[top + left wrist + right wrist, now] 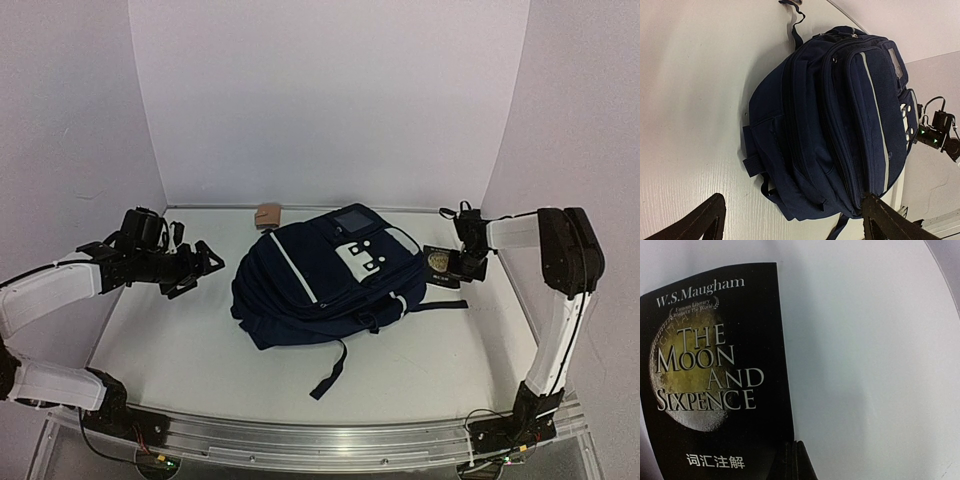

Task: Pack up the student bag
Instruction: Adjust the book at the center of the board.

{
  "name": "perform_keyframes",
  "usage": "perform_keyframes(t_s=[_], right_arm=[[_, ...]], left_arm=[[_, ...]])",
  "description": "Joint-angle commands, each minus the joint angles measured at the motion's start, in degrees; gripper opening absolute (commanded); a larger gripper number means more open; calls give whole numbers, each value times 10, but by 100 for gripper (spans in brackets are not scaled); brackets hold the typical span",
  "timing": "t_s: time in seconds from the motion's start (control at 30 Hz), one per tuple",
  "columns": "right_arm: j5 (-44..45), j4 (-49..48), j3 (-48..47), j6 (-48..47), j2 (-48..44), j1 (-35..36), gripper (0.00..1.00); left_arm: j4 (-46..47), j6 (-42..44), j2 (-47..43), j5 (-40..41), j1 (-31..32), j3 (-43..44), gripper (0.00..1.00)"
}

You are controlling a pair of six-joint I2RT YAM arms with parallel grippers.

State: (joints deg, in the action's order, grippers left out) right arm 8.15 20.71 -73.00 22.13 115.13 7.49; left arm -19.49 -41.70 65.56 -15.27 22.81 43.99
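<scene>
The student bag (325, 285), a navy backpack with white piping, lies on its back mid-table, its straps trailing toward the front; it fills the left wrist view (840, 125). My left gripper (200, 268) hovers left of it, wide open and holding nothing (792, 202), one dark finger (705, 220) on each side of the bag's near end. A black book (438, 262) titled "The Moon and Sixpence" (715, 365) sits just right of the bag. My right gripper (468, 264) is shut on the book, its fingertips (796, 452) pressed together at the cover's lower right edge.
A small tan object (268, 214) rests by the back wall behind the bag. White walls close in the table on three sides. A metal rail (320, 440) runs along the front edge by the arm bases.
</scene>
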Motion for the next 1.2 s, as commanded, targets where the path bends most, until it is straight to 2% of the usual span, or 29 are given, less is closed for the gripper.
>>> perform_keyframes(t_s=[0.0, 0.07, 0.13, 0.23, 0.27, 0.4, 0.47, 0.53, 0.67, 0.9, 1.17], right_arm=[[22, 66, 23, -15, -32, -25, 0], [24, 78, 20, -16, -46, -26, 1], [11, 89, 13, -19, -69, -25, 13], [-14, 100, -2, -19, -98, -21, 42], [-20, 104, -9, -19, -106, -18, 54], [-51, 117, -41, -21, -95, 5, 83], [-57, 118, -54, -21, -77, 18, 93], [-71, 117, -65, -20, -56, 24, 98], [-95, 116, -77, -21, -19, 26, 98], [-50, 120, -92, -14, 27, 26, 98], [-39, 128, -111, -13, 78, 26, 98]], left_arm=[[11, 17, 5, -2, -3, 2, 94], [9, 20, 6, 0, -3, 6, 94], [7, 20, 5, 1, -3, 9, 94], [5, 19, 5, 3, -3, 12, 94], [5, 19, 4, 3, -3, 12, 94], [7, 17, 5, 3, -3, 13, 94], [7, 16, 5, 2, -3, 13, 94], [6, 16, 3, 2, -3, 12, 94], [-2, 18, -7, 8, -3, 11, 94], [-2, 19, -17, 12, -3, 2, 95], [-6, 23, -27, 16, -3, 1, 95]])
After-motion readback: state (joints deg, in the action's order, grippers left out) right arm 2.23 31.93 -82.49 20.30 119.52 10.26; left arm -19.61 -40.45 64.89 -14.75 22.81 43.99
